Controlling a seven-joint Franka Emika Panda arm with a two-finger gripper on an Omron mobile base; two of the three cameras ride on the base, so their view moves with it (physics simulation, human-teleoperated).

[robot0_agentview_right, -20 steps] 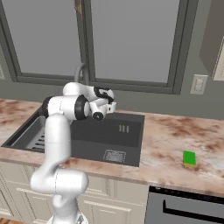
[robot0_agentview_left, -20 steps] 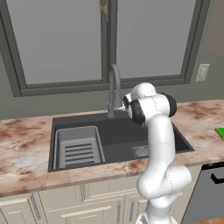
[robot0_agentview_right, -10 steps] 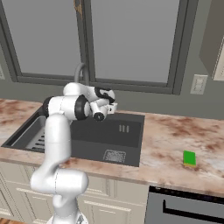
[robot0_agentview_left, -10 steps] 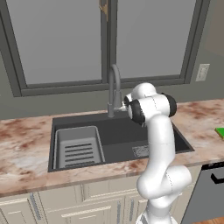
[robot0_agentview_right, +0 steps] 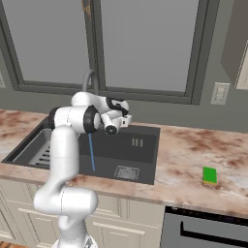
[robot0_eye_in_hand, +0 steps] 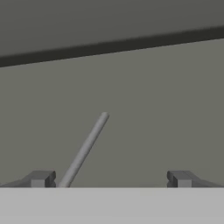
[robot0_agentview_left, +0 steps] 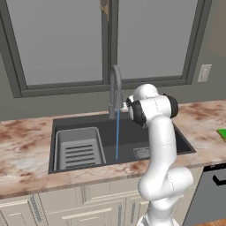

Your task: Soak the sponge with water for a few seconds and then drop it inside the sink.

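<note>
The sponge (robot0_agentview_right: 209, 175), a small green block, lies on the marble counter right of the sink (robot0_agentview_right: 140, 160); its edge shows at the far right of the left base view (robot0_agentview_left: 222, 133). A thin blue stream of water (robot0_agentview_left: 117, 134) (robot0_agentview_right: 91, 152) falls from the gooseneck faucet (robot0_agentview_left: 115, 88) into the dark basin (robot0_agentview_left: 132, 141). My gripper (robot0_agentview_right: 121, 112) (robot0_agentview_left: 129, 102) is up beside the faucet, far from the sponge, pointing at the back wall. In the hand view my gripper (robot0_eye_in_hand: 110, 179) is open, and a thin grey faucet lever (robot0_eye_in_hand: 85, 148) slants between the fingertips, nearer the left one.
A lighter grey slotted rack (robot0_agentview_left: 79, 148) fills the left half of the basin. A window sill and grey wall run behind the faucet. A wall outlet (robot0_agentview_right: 220, 93) sits at the right. A dark oven front (robot0_agentview_right: 203, 227) is below the counter under the sponge.
The blue stream of water now runs from the faucet; no stream showed before. The arm has stayed almost still by the faucet.
</note>
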